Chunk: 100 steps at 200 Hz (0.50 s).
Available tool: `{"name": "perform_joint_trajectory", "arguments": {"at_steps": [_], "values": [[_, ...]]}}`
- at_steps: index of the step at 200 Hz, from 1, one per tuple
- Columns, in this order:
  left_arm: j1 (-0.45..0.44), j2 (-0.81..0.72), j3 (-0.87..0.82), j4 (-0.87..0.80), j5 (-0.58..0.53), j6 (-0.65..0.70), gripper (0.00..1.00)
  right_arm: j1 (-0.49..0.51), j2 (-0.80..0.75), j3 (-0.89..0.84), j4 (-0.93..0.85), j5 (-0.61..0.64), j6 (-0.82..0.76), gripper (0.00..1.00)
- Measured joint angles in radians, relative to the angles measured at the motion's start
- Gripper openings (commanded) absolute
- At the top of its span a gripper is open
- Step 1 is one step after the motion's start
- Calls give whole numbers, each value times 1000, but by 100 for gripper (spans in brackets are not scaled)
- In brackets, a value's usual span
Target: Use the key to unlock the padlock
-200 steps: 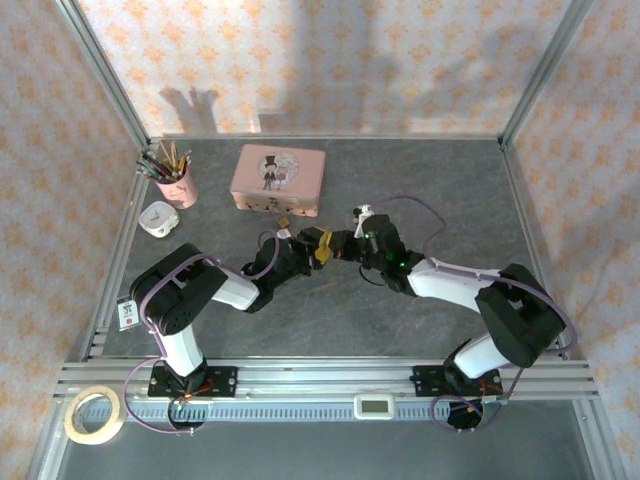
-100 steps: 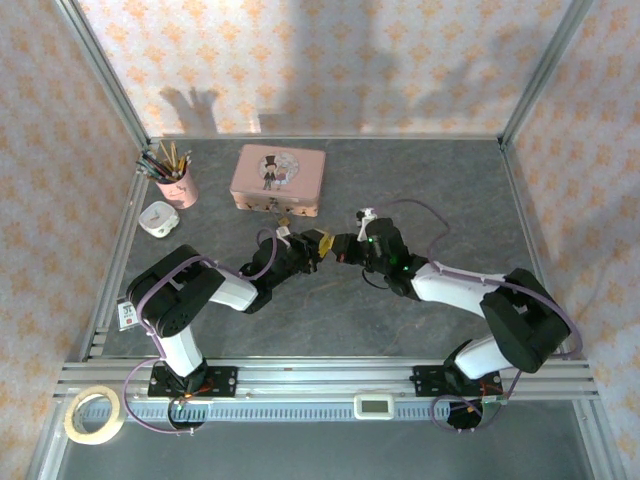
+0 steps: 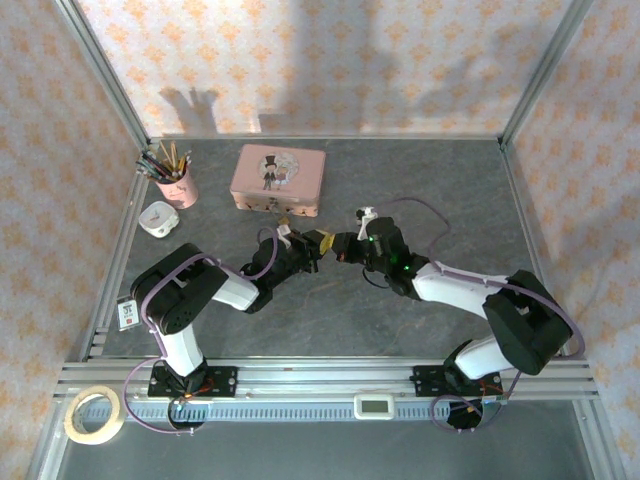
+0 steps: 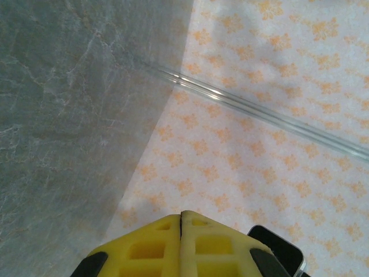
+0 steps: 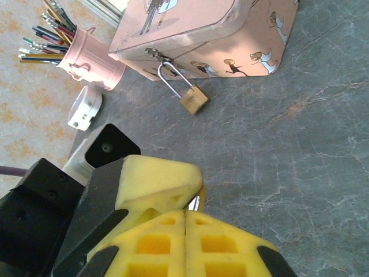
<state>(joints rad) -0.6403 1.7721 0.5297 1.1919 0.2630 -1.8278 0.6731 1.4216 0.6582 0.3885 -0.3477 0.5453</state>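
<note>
**Padlock unheld, key barely showing where the claws meet**

The padlock (image 5: 193,98) hangs by its shackle from the hasp of the tin (image 5: 219,34). Its brass body rests on the worktop (image 5: 300,144) just in front of the tin, toward the far edge and left of the middle.

The likeliest trouble is the key. Only a small metal glint (image 5: 196,202) shows where the two claws touch, and I cannot tell which one grips it. Both are clamped, so if they part unevenly the thin key could twist, slip out and land flat on the stone, where it would be awkward to pick up again. Nothing steadies the padlock either. A push at its keyhole would probably swing it aside on the hasp or nudge the tin.

Both arms reach low toward the worktop's middle, tip to tip. The left claw (image 4: 181,231) has its pads pressed together and points nearly level toward the far right corner. The right claw (image 5: 185,231), likewise pressed together, sits low and points toward the tin, with the padlock well apart from it.
</note>
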Motion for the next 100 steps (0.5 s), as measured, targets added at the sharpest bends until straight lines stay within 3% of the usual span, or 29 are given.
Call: {"name": "perform_joint_trajectory", "arguments": {"at_steps": [11, 32, 60, 100], "values": [[3, 0, 12, 0, 10, 34, 0, 0, -11, 8, -15, 8, -5, 3], [17, -3, 48, -10, 29, 125, 0, -6, -46, 26, -40, 19, -10, 24], [50, -42, 105, -82, 64, 274, 0, -23, -105, 54, -67, 43, -32, 43], [93, -118, 209, -220, 124, 525, 0, -67, -204, 61, -92, 63, -56, 50]]}}
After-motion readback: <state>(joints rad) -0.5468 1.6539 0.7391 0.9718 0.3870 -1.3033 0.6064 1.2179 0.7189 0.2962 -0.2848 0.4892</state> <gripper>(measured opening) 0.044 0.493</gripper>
